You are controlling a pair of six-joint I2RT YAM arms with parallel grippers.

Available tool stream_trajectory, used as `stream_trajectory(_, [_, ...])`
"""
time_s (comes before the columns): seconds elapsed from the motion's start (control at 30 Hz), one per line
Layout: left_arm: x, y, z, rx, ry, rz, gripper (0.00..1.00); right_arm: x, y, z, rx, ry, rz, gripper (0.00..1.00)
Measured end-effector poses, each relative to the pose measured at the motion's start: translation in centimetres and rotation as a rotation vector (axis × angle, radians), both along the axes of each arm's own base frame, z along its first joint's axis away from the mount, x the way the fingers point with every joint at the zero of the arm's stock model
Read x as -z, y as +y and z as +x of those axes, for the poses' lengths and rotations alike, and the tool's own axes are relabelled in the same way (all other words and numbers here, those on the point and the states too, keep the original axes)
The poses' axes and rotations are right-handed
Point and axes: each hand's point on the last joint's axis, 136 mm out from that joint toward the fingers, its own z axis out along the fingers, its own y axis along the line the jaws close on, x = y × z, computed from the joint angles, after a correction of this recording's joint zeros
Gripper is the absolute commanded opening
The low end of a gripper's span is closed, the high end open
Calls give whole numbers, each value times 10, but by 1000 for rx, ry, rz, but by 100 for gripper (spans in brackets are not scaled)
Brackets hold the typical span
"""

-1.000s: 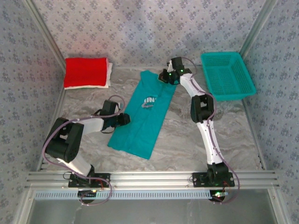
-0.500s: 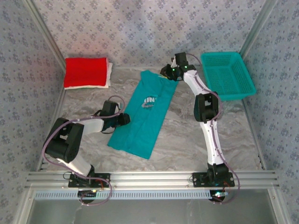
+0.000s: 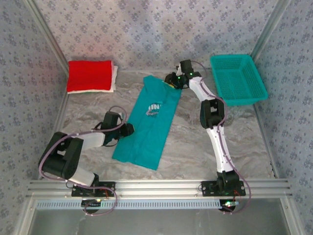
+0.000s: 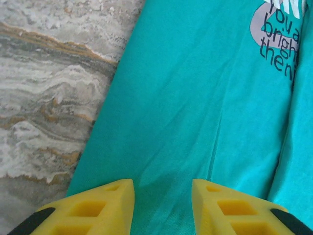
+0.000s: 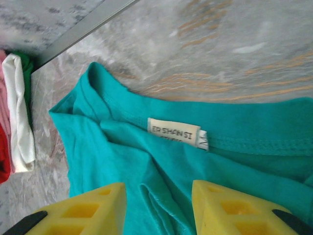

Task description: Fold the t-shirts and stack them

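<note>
- The teal t-shirt (image 3: 149, 122) lies flat as a long strip in the middle of the table (image 3: 205, 147), with the collar at the far end, the hem toward the arms and the white print (image 3: 155, 108) facing up
- The red t-shirt (image 3: 89, 75) is folded in the far left corner, on top of a folded white t-shirt (image 3: 113, 78) whose edge shows at its right side
- The left gripper (image 4: 162, 196) is low over the left edge of the teal t-shirt, near the middle of its length; its yellow fingers are spread and the cloth lies smooth under the gap, not pinched
- The right gripper (image 5: 159, 200) is at the collar, its fingers also spread, over the wrinkled neck just beside the neck label (image 5: 177, 133); they hold nothing
- I cannot tell if the fingertips touch the cloth
- A mesh basket (image 3: 230, 58) stands at the far right, apart from the shirts
</note>
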Motion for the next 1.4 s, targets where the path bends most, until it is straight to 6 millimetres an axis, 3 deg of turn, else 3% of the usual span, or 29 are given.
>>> stream_trajectory(0.43, [0,-11,-20,11,-1,-28,37,5,47,-25,-158,-41,-13,46])
stream_trajectory(0.57, [0,-11,-20,1,-6,-33,37,5,49,-25,-174,-55,-20,42])
stream_trajectory(0.87, [0,-10,-21,-5,-6,-35,37,8,43,-19,-153,-83,-74,46])
stream_trajectory(1.2, [0,-7,-37,-10,0,-45,37,10,38,-15,-119,-96,-116,48])
stream_trajectory(1.4, [1,-7,-38,-11,5,-44,37,11,48,-20,-148,-105,-123,40])
